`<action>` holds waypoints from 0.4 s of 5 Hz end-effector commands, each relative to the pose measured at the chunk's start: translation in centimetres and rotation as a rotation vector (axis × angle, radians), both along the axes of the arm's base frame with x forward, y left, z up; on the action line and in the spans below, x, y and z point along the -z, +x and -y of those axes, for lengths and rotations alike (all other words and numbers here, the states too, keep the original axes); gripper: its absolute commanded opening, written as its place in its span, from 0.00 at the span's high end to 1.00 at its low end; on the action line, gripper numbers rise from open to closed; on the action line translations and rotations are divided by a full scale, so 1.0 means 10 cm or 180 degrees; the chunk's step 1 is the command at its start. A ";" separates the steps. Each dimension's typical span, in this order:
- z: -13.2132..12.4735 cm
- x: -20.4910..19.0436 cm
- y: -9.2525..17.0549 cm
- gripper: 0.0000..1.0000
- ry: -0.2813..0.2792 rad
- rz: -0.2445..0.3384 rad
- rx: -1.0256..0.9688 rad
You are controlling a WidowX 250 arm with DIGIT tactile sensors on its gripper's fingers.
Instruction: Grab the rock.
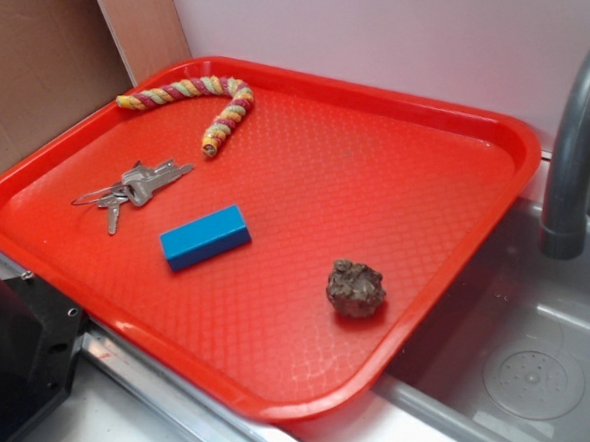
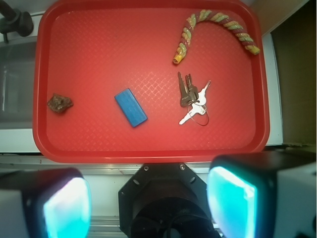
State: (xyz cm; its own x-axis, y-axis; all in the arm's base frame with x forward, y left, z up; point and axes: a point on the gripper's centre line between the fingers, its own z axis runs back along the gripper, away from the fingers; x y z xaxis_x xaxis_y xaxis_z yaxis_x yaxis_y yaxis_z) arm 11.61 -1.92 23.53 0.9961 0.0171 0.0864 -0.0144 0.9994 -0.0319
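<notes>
Four things sit on the big red tray (image 1: 469,120), which pretty much fills both views. Going down in size: the striped rope toy (image 1: 210,96) curls along the upper left in the exterior view, then the blue block (image 1: 205,237) near the middle-left, the bunch of keys (image 1: 133,186) just above that, and finally the rock (image 1: 356,287), a lumpy little brown-grey thing sitting alone at lower centre-right, close to the tray's near rim and well apart from everything else. In the wrist view the gripper (image 2: 148,201) is hanging high over the tray's bottom edge, its two pads (image 2: 64,208) spread wide apart with nothing between them. From there the rock (image 2: 60,103) is off to the left side of the frame and up a bit, hugging the tray's left rim, so I'd guess the next move is a slide toward that side plus a good drop. It's roundish, no real long axis, so wrist angle shouldn't matter much. Both views show the grey faucet (image 1: 572,164) and sink (image 1: 544,366), at right in the exterior view and at left in the wrist view; only the wrist view shows the pads at all.
</notes>
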 end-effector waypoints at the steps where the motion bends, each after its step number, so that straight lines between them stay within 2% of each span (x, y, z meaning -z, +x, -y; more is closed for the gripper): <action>1: 0.00 0.00 0.00 0.00 0.0000 0.0000 0.0000; 2: 0.09 0.11 0.12 0.00 -0.0176 0.0098 0.0302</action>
State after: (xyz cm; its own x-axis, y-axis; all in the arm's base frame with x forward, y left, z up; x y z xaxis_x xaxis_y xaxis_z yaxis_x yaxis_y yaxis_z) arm 12.54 -3.01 22.05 0.9909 -0.0800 0.1083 0.0894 0.9923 -0.0852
